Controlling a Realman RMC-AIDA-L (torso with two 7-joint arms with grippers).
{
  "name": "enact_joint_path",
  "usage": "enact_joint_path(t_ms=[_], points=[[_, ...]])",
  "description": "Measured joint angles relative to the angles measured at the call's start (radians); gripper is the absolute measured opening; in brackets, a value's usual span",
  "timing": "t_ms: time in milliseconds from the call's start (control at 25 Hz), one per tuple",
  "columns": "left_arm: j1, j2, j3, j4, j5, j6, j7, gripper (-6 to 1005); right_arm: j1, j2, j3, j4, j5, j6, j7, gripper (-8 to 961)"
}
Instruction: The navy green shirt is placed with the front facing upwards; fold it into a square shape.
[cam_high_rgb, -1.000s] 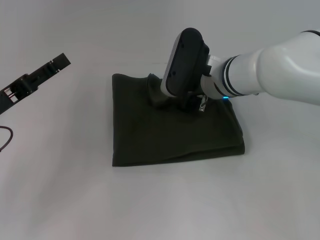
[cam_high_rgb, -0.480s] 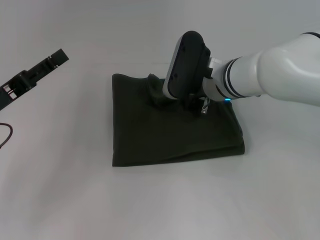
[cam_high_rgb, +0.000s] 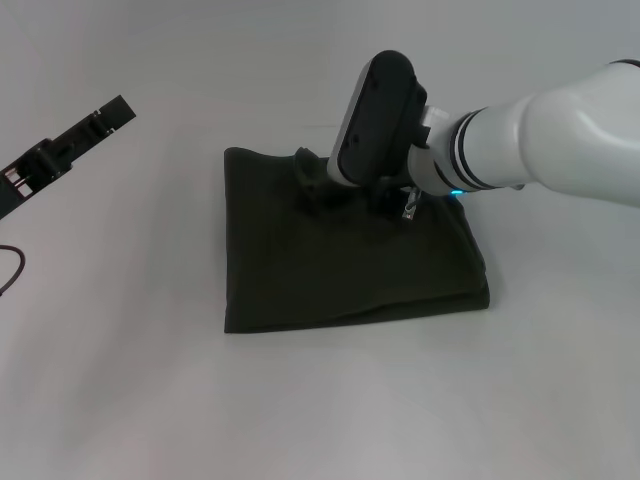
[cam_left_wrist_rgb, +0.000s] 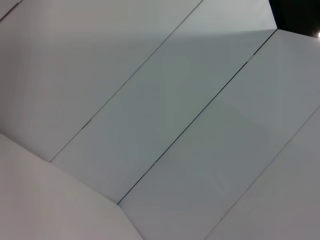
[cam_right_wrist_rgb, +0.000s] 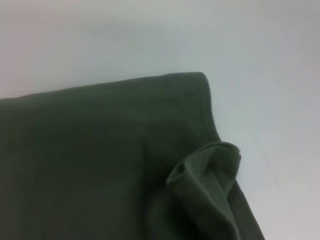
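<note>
a: head view, whole scene: navy green shirt (cam_high_rgb: 340, 260) folded into a rough square, flat on the white table (cam_high_rgb: 150, 380), centre of frame

b: right wrist view, much closer: same cloth (cam_right_wrist_rgb: 100, 160) filling the lower part, one rounded corner clear against the table (cam_right_wrist_rgb: 150, 35)

a: and a raised fold (cam_right_wrist_rgb: 207, 175) there, curled up off the flat layer, not pressed down

b: in the head view just a small dark bump (cam_high_rgb: 308, 172) at the far edge, beside the arm

a: left wrist view: none of that, only pale flat panels (cam_left_wrist_rgb: 165, 125) with thin dark seams

b: shirt surface: plain dark olive, no lettering showing, doubled layers stacked along the near right edge

a: right gripper (cam_high_rgb: 392, 205) low over the far part of the shirt, near the bump, tucked under the black wrist housing (cam_high_rgb: 372, 115)

b: clenched or released? cannot tell, fingers hidden by the housing

a: left gripper (cam_high_rgb: 95, 125) up at the left, well apart from the shirt, hanging over bare table

b: grip state there? cannot tell either, seen too much from the side

a: containers: nothing to report
</note>
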Motion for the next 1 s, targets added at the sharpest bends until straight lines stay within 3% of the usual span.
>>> enact_joint_path(t_ms=[360, 1000], points=[[0.001, 0.0, 0.0, 0.0, -0.001, -0.001, 0.002, 945, -0.079, -0.005, 0.07, -0.118, -0.168, -0.007, 0.154, 9], [-0.001, 0.0, 0.0, -0.001, -0.004, -0.002, 0.0, 946, -0.092, -0.005, 0.192, -0.094, -0.21, -0.005, 0.175, 13]])
